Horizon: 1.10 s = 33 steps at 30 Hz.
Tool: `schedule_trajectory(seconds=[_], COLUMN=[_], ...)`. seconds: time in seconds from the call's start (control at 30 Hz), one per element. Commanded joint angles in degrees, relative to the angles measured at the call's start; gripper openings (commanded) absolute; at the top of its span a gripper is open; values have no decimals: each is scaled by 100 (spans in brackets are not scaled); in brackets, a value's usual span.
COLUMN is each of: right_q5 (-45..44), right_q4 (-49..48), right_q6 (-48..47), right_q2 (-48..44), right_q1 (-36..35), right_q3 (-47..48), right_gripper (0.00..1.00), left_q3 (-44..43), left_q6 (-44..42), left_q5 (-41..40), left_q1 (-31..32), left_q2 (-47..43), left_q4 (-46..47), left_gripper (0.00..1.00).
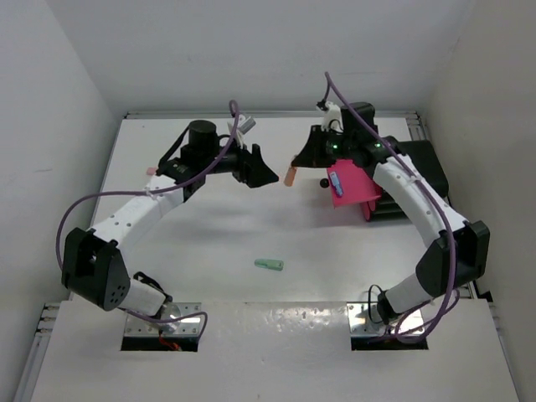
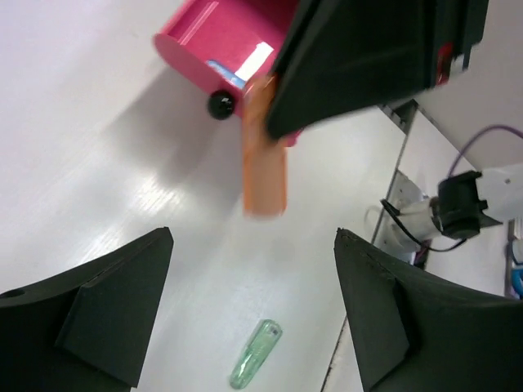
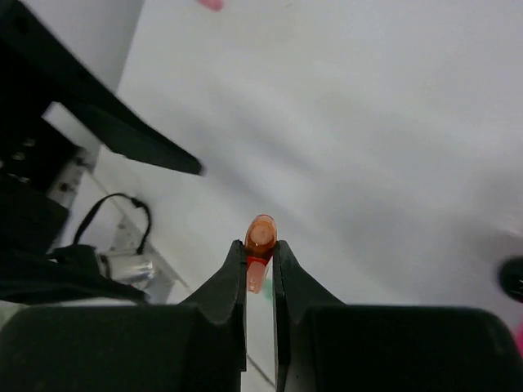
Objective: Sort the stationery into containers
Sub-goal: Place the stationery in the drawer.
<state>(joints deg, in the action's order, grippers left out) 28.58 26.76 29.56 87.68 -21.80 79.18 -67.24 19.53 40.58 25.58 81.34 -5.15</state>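
Pinching a stubby orange plastic piece (image 3: pixel 261 233) tight, the right gripper (image 3: pixel 260 249) holds it above the white table (image 1: pixel 209 234), just left of the pulled-out magenta-red plastic drawer (image 1: pixel 358 194). The left gripper (image 2: pixel 253 237) faces it, jaws spread and empty. A mint-green stubby piece (image 1: pixel 269 265) lies on the table nearer the bases; what looks like a blue item (image 1: pixel 335 182) sits in the drawer.

Left wrist view: orange piece (image 2: pixel 265 175) blurred, upper end hidden behind right gripper (image 2: pixel 282 110). Magenta drawer (image 2: pixel 204 37) cut off by top edge; contents unreadable, possibly one blue item (image 2: pixel 222 73). Top view: black box (image 1: pixel 423 163) mostly behind right arm (image 1: pixel 419 201).
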Motion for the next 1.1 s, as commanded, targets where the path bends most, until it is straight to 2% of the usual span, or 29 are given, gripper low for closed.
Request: schedule_trajectory(seconds=[0.0,0.07,0.13,0.2,0.33,0.53,0.7,0.8,0.83,0.87,0.9,0.93,0.97,1.03,1.07], right_q5=[-168,-238,-405,-852,-1222,-1978,-2435,-2462,-2454,-2462,-2454,-2453,-2453,-2453,-2453], right_q4=[686,1162,1810,2470,2983,3010,2748,2597,2606,2667,2711,2755,2799,2799,2791], right_q6=[-939,-1468,-2259,-2908,-3938,-4599,-4889,-5021,-5039,-5039,-5030,-5013,-4978,-4916,-4899], right_q2=[-313,-313,-278,-129,152,556,786,926,1066,1145,1216,1286,1391,1454,1436], right_q1=[614,826,1002,1064,1152,1196,1257,1336,1363,1363,1363,1363,1363,1354,1345], right_q3=[492,686,958,1256,1364,1355,1232,1170,1214,1353,1424,1486,1591,1679,1671], right_gripper=[0,0,0,0,0,0,1,7,10,15,26,31,36,45,46], left_q3=[-551,-780,-1158,-1369,-1300,-1274,-984,-1027,-1123,-1516,-1842,-2219,-2989,-3722,-4291], left_q6=[-519,-930,-1379,-2222,-2489,-2709,-2682,-3304,-3889,-4269,-5100,-5491,-5808,-6722,-6943], left_q5=[47,90,554,1003,1259,944,-49,-199,-86,-24,-6,-67,-76,20,46], left_q1=[-465,-685,-1063,-1431,-1916,-2435,-3111,-3419,-3498,-3638,-3674,-3727,-3875,-4121,-4210], left_q2=[12,127,390,610,804,989,822,926,1023,1372,1619,1874,2442,2990,3445], left_q4=[-738,-1170,-1891,-2479,-2754,-3089,-2975,-3184,-3307,-3813,-4218,-4605,-5410,-6501,-6760], left_gripper=[87,87,88,87,87,86,88,89,89,89,89,89,87,85,84])
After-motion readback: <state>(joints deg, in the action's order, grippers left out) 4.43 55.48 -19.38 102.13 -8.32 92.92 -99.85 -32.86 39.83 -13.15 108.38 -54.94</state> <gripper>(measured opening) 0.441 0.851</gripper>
